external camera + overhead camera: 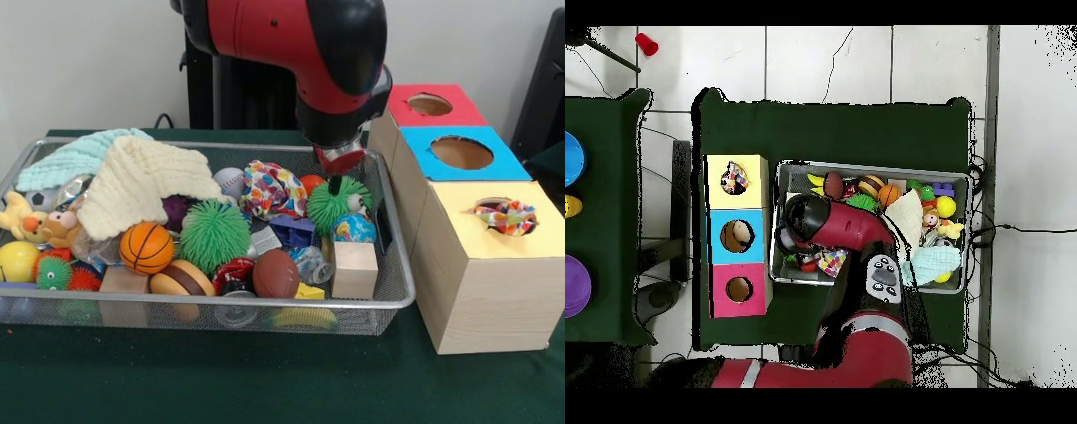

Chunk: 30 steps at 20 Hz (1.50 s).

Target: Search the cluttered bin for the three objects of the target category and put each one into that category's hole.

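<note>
The wire mesh bin (pixel 395 296) holds mixed toys; it also shows in the overhead view (pixel 875 167). One white bundle with multicolour spots (pixel 274 188) lies at the bin's back middle, and shows in the overhead view (pixel 831 262). A second spotted bundle (pixel 505 215) sits in the yellow-surround hole of the largest wood box (pixel 490 291), as the overhead view (pixel 734 180) also shows. A third is hidden. My gripper (pixel 336 180) hangs over the bin's right end, just above a green spiky ball (pixel 331 208). The arm's head (pixel 805 215) hides it from overhead.
A cream knitted cloth (pixel 141 184) and a mint cloth (pixel 75 159) cover the bin's left back. A basketball (pixel 146 247), another green spiky ball (pixel 214 234), a football (pixel 275 274), a globe ball (pixel 355 228) and a wood block (pixel 355 269) lie around. Blue-surround (pixel 462 152) and red-surround (pixel 430 104) holes sit behind the yellow one.
</note>
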### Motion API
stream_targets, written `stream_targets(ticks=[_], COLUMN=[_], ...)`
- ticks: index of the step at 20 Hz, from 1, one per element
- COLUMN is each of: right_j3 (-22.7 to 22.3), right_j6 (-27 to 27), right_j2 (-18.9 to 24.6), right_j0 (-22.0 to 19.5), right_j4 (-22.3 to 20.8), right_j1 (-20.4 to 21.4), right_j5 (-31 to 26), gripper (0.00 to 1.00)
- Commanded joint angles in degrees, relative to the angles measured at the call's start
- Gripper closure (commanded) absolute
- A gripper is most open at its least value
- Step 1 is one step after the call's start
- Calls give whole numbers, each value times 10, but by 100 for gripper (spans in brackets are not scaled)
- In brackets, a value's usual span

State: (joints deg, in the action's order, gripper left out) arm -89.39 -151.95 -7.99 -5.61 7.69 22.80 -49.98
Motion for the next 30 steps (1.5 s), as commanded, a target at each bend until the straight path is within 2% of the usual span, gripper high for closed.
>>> stream_targets(ticks=[1, 4, 9, 12, 20, 24, 30], right_j3=[-6, 6, 3, 0, -6, 7, 2], right_j6=[-34, -31, -28, -20, -19, -15, -39], right_j2=[11, -6, -30, -32, -29, -23, -40], right_j0=[12, 15, 36, 34, 38, 20, 31], right_j4=[-35, -42, -51, -52, -49, -54, -68], right_j1=[-52, -52, 15, 43, 75, 34, 5], right_j5=[85, 78, -2, -35, -65, -19, 31], gripper=[0, 0, 0, 0, 0, 0, 0])
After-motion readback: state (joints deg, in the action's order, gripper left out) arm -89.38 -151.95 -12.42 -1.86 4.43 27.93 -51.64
